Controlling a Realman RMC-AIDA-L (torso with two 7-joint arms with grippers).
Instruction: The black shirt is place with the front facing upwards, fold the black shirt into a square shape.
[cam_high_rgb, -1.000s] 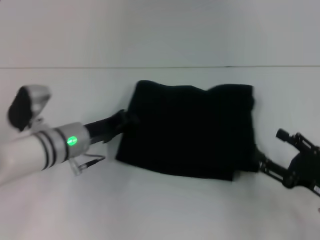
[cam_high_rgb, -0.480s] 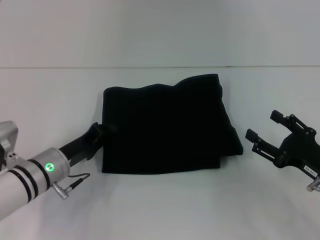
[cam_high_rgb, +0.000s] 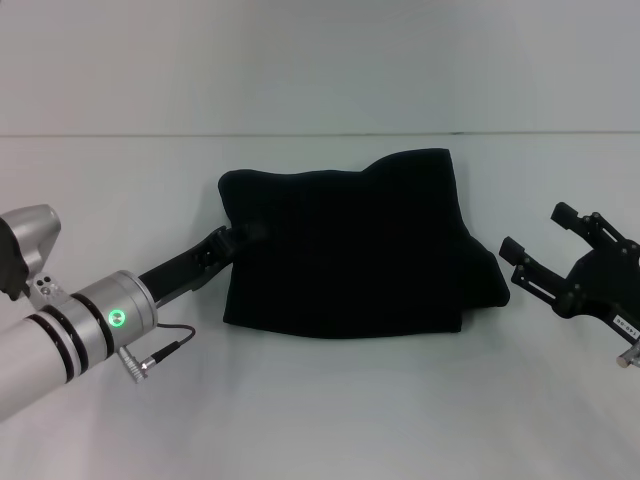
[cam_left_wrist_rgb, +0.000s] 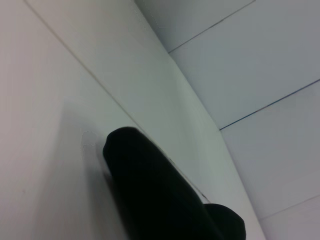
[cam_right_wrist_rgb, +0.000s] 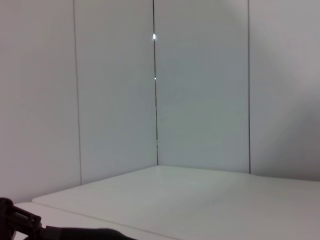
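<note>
Shirt fold looks nearly done: the black shirt lies mid-bench as a rough rectangle, far edge lumpy, right side bulging, lettering not visible. Left claw is at the shirt's left edge, touching or tucked into the cloth; can't tell if its fingers are pinching or spread, and the left wrist view only shows a dark rounded shape over the white bench. Right claw hovers just beside the shirt's right edge, fingers spread, holding nothing. Judgement: step in hand is final squaring. Next move calls for opening the left claw and evening the left edge, then pulling both arms clear.
</note>
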